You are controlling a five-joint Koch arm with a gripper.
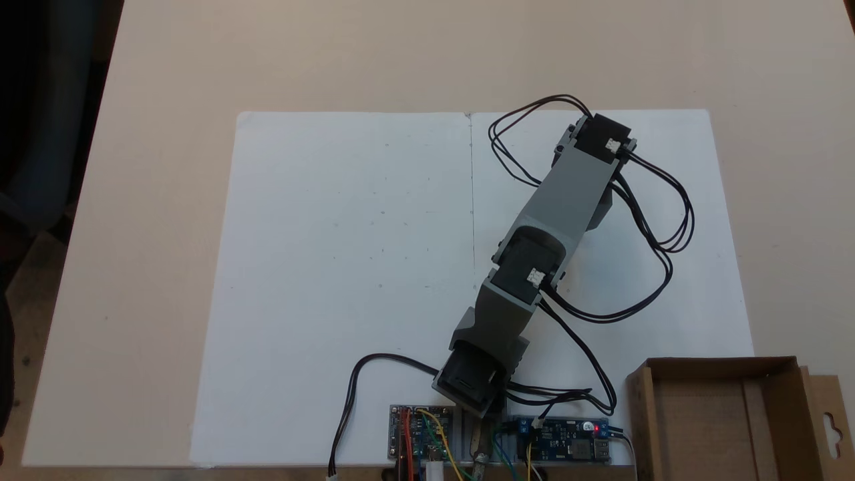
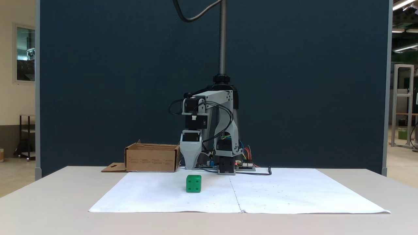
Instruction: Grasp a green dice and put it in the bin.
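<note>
In the fixed view from the front, we start at the left with the bin, a shallow brown cardboard box sitting on the tabletop at about nine o'clock from the arm's base. Its flap with the hang-hole cutout lies flat on the surface at its left side. Just right of the bin, the end effector points down at a slant, its grey tip low over the white paper sheets. We see it as one tapered grey piece, so we cannot tell whether its jaws are spread or closed, and nothing shows between them. The green dice rests on the paper at about six o'clock from the end effector, beneath it and apart from it, with pips showing on its front face. Further right stands the arm's base, with circuit boards and coloured wires behind it, and a black cable trailing onto the paper.

In the fixed view from above, we see the two paper sheets side by side, then the grey arm stretched from its base at six o'clock toward one o'clock, with black cables looping to its right. The bin sits at the lower right corner, open and with bare cardboard inside.
</note>
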